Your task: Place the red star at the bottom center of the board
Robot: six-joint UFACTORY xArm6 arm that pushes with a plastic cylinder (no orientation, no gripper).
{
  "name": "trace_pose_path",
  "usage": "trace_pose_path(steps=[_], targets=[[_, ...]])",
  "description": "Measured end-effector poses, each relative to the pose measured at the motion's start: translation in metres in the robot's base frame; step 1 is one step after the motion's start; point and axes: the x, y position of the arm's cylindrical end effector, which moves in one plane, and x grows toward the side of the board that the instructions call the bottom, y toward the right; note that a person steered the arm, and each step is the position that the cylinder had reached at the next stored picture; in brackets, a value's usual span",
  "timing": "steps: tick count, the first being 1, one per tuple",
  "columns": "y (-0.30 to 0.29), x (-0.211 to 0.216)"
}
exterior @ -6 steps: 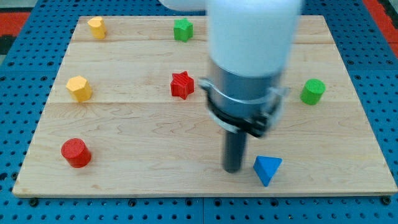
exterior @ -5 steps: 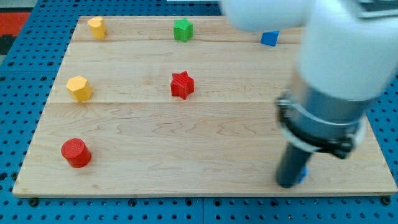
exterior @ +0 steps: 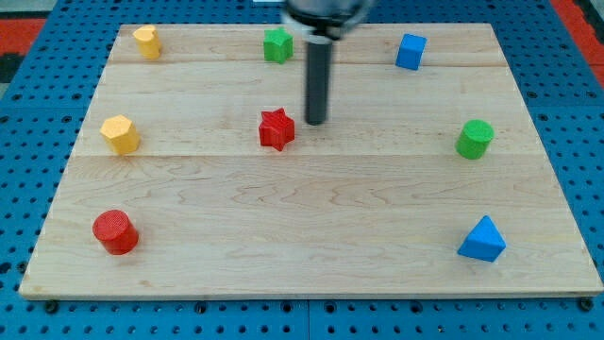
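My tip (exterior: 314,122) rests on the wooden board (exterior: 302,236) just to the view's right of the red star (exterior: 276,129), slightly above it and not visibly touching; there is no gripper to spread or pinch, only the bare rod. The red star sits a little left of the board's middle, in its upper half. Around it lie 7 other blocks: a green star (exterior: 277,44), blue cube (exterior: 410,51), green cylinder (exterior: 475,139), blue pyramid (exterior: 482,239), red cylinder (exterior: 115,232), and 2 yellow blocks (exterior: 120,134) (exterior: 146,42) at the view's left.

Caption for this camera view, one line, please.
My tip stands just to the view's upper right of the red star, apparently not touching it, on the wooden board.
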Motion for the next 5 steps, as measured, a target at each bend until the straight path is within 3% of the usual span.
trace_pose_path(steps=[3,4,5], targets=[[-0.105,0.012],[-0.058,0.054],[-0.023,0.069]])
